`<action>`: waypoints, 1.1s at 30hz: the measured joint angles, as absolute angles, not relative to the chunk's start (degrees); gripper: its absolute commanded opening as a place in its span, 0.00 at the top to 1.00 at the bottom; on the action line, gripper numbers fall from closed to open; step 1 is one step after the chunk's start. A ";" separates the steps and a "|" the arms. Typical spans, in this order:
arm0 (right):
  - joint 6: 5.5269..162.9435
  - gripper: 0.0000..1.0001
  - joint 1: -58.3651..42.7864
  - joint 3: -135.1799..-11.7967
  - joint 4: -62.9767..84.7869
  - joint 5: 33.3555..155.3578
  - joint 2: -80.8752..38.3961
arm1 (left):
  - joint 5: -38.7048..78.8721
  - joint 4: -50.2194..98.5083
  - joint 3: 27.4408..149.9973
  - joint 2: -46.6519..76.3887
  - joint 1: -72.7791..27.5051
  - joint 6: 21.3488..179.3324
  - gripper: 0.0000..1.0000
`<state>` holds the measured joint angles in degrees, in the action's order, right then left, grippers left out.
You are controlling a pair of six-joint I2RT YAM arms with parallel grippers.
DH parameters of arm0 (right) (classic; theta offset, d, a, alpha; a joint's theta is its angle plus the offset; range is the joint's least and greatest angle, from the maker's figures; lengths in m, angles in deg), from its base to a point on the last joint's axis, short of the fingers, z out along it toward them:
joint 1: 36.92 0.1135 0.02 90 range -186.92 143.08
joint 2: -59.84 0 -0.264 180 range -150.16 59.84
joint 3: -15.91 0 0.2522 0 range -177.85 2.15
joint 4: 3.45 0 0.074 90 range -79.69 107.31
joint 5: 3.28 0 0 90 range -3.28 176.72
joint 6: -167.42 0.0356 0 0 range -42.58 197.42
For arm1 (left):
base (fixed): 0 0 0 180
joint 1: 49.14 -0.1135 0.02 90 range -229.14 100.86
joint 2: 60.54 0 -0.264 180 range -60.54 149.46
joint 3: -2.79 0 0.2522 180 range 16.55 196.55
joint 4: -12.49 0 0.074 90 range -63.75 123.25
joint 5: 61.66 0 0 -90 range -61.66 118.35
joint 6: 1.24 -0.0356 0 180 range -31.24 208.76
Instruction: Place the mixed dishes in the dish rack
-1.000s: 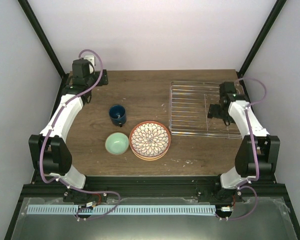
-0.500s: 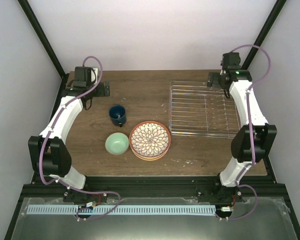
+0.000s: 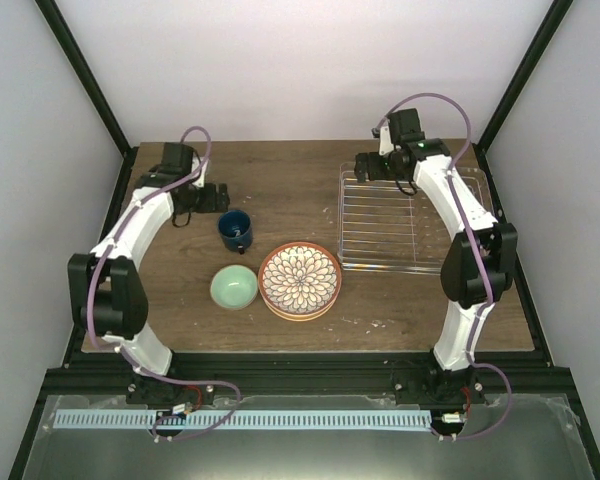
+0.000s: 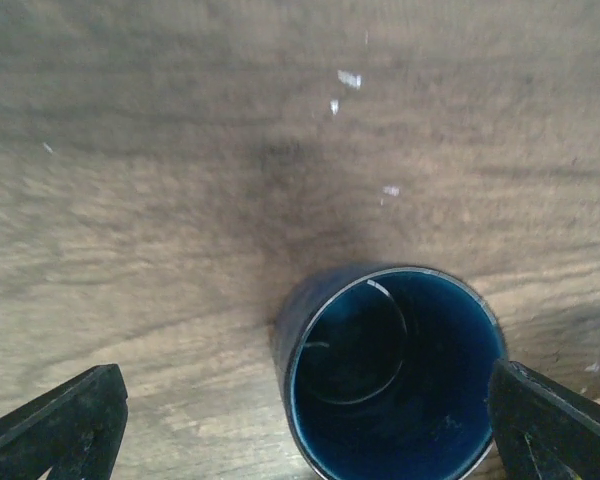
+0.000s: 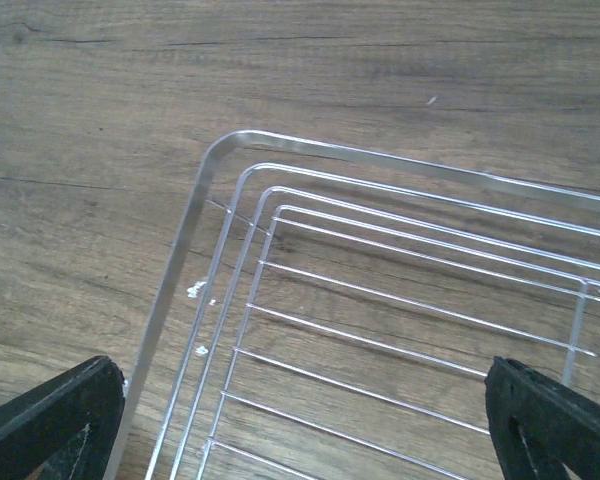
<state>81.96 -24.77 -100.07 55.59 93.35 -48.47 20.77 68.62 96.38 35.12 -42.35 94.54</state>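
Loosely, left end effector [image 4: 302, 400] flanking mug [image 4: 395, 385]

A dark brown wood-grain bench [image 3: 290, 190], flecked with small white chips, stands evenly lit between plain pale lilac-white walls [image 3: 300, 70], with slanting black metal posts [image 3: 83, 75] at the rear corners and a black rail [image 3: 300, 372] along its near edge.

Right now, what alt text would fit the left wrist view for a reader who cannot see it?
An upright dark blue mug, seen from above with its inside empty, stands on the wooden table low in the frame. The open left gripper hangs over it, one black fingertip in each lower corner.
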 measured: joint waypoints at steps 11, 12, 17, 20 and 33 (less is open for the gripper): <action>80.88 0.00 -24.77 -101.12 55.94 92.39 -49.08 | 20.25 72.64 99.01 43.69 -40.30 94.61 0.03; 80.91 0.00 -24.77 -101.12 56.00 92.41 -49.10 | 20.38 72.64 99.33 44.10 -40.21 94.61 0.05; 80.95 0.00 -24.77 -101.12 56.15 92.41 -49.24 | 20.77 73.30 100.01 46.75 -40.19 94.65 0.10; 80.95 0.00 -24.77 -101.12 56.20 92.37 -49.52 | 20.79 73.73 100.01 48.15 -40.01 94.52 0.17; 81.15 0.00 -24.77 -101.75 56.46 91.82 -51.79 | 19.72 74.78 100.99 50.29 -39.81 93.91 0.84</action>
